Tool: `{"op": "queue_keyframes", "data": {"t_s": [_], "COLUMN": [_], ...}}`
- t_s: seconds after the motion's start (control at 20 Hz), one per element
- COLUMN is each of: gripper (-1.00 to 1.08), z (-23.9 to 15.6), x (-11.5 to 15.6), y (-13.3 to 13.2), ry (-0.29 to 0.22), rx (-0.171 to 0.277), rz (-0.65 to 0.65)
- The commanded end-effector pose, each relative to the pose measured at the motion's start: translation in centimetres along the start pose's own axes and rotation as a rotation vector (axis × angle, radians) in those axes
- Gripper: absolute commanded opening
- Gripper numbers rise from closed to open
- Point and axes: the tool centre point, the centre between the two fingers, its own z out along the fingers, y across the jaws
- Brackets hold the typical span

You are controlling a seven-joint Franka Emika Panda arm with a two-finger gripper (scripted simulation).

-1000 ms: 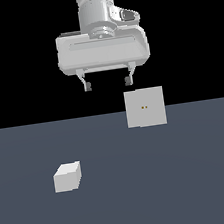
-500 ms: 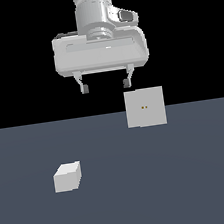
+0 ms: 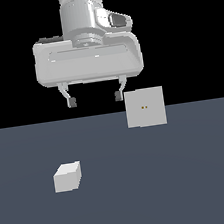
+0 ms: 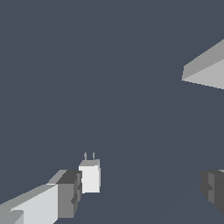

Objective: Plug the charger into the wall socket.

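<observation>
Jaws (image 3: pixel 94 99) hang wide apart and empty, high above the tabletop (image 3: pixel 194 183), with nothing between the two dark fingertips (image 3: pixel 72 103). In the wrist view the same spread shows: one finger sits close beside the charger (image 4: pixel 90 176) and the other stands well apart from it.

Nearest in the exterior view, the charger (image 3: pixel 68 176) lies alone on the tabletop, at about 7 o'clock from the jaws and well below them. It reads as a small, rigid, plain block, probably light and with smooth faces that could slip under a shallow pinch. Two thin prongs (image 4: pixel 89 155) stick out of one end in the wrist view; they look like the fragile part and should be left free. The sensible hold would be across the two flat side faces, near the middle of the body, squarely enough that the prongs stay level.

Farther back, the wall socket (image 3: pixel 145 107) stands upright at roughly 4 o'clock from the jaws, two tiny yellowish dots at its centre, well apart from the charger.
</observation>
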Motion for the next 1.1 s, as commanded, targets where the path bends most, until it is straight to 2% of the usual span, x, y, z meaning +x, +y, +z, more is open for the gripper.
{"op": "queue_keyframes", "data": {"t_s": [0.0, 0.5, 1.05], "gripper": [1.00, 1.00, 1.00], "z": [1.0, 4.8, 6.5], "x": [-1.0, -4.4, -5.6], "y": [-1.0, -4.2, -5.5], "ry": [0.016, 0.074, 0.098], "rx": [0.002, 0.009, 0.010], "rz": [-0.008, -0.035, -0.045]}}
